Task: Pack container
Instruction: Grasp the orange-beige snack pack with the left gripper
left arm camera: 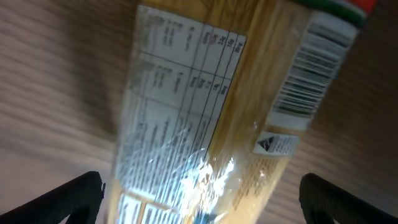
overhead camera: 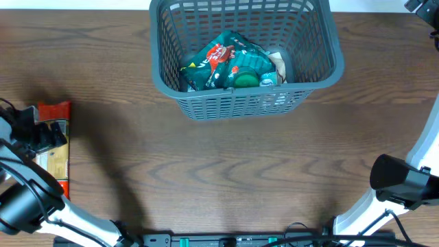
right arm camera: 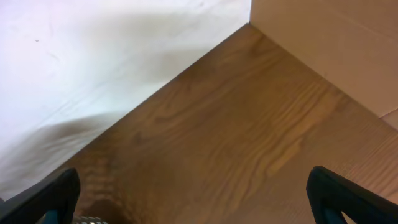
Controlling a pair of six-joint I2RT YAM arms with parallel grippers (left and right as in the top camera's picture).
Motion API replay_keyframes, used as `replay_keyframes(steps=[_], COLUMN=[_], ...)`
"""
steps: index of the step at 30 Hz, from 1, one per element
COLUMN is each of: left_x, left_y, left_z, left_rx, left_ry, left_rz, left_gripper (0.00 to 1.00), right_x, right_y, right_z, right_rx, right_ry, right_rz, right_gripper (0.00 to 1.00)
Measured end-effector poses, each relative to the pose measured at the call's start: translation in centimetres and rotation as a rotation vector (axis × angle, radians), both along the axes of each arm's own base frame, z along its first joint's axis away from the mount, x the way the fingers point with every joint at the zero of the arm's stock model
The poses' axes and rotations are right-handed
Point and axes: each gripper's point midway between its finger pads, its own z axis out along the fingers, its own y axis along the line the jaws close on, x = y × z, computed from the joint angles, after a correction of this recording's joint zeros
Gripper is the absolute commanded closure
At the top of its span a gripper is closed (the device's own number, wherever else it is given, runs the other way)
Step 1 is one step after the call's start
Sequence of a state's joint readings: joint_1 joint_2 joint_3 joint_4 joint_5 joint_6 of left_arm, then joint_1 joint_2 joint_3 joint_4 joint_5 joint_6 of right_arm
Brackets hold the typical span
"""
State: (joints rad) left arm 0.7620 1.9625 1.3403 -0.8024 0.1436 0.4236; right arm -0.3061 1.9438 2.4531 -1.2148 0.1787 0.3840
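Sitting at the far middle of the wooden table (overhead camera: 226, 171), the container (overhead camera: 226, 104) is a large dark grey plastic basket with a rounded rectangular shape. Its sides are a lattice of narrow upright slots under a thick, smooth rim, and they flare slightly outward toward the top. Inside it lies a heap of goods: green snack bags (overhead camera: 223, 62) with a red logo, crumpled and leaning across one another, a round green lid (overhead camera: 245, 79) just beside them toward the near wall, and a small pale item next to that, too small to make out. The heap sits low, well under the rim.

Well apart from the basket, at the left edge of the table, lies a long flat packet (left arm camera: 205, 93) in clear wrap. It has a tan middle and orange-red ends, with a printed table of figures and a barcode on the side facing up. The left gripper (left arm camera: 200, 196) hangs right over this packet with its jaws spread wide; one dark finger (left arm camera: 81, 199) stands out to each side of the wrap, gripping nothing.

At the far right, the right gripper (right arm camera: 199, 193) is likewise released, its fingers (right arm camera: 348, 193) far apart over bare wood, with a white wall (right arm camera: 93, 62) and a beige panel (right arm camera: 329, 43) beyond it.
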Motion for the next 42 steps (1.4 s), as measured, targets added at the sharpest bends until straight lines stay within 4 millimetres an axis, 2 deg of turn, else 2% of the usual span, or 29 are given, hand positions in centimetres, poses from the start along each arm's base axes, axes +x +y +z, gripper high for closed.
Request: replay_keyframes(steps=[5, 12, 13, 15, 16, 17, 18, 22, 30, 35, 39, 42], left_x=[-0.4, -0.2, 0.0, 0.2, 0.4, 0.5, 0.7, 1.8, 2.5, 4.1, 6.3, 8.3], left_y=[-0.2, -0.3, -0.3, -0.2, -0.2, -0.3, -0.4, -0.5, -0.8, -1.1, -0.8, -0.3], left_z=[-2.0, -2.3, -2.4, -2.4, -2.4, -2.4, -2.4, -1.1, -0.8, -0.2, 1.6, 4.4], left_rx=[-0.029, -0.005, 0.001, 0.015, 0.017, 0.018, 0.017, 0.036, 0.024, 0.004, 0.011, 0.033], left_ry=[0.041, 0.069, 0.073, 0.079, 0.077, 0.075, 0.073, 0.040, 0.020, -0.019, -0.091, -0.182], left_rz=[-0.001, -0.020, -0.025, -0.033, -0.039, -0.043, -0.053, -0.067, -0.075, -0.083, -0.052, -0.034], left_gripper=[0.01, 0.03, 0.12, 0.59, 0.75, 0.89, 0.94, 0.94, 0.94, 0.94, 0.94, 0.94], right_x=[0.0, 0.0, 0.0, 0.0, 0.0, 0.0, 0.0, 0.0, 0.0, 0.0, 0.0, 0.0], right_y=[0.0, 0.0, 0.0, 0.0, 0.0, 0.0, 0.0, 0.0, 0.0, 0.0, 0.0, 0.0], right_z=[0.0, 0.0, 0.0, 0.0, 0.0, 0.0, 0.0, 0.0, 0.0, 0.0, 0.0, 0.0], right_rx=[0.000, 0.000, 0.000, 0.000, 0.000, 0.000, 0.000, 0.000, 0.000, 0.000, 0.000, 0.000], right_ry=[0.000, 0.000, 0.000, 0.000, 0.000, 0.000, 0.000, 0.000, 0.000, 0.000, 0.000, 0.000], right_rz=[0.000, 0.000, 0.000, 0.000, 0.000, 0.000, 0.000, 0.000, 0.000, 0.000, 0.000, -0.001], right_gripper=[0.01, 0.01, 0.01, 0.01, 0.01, 0.01, 0.01, 0.01, 0.01, 0.01, 0.01, 0.01])
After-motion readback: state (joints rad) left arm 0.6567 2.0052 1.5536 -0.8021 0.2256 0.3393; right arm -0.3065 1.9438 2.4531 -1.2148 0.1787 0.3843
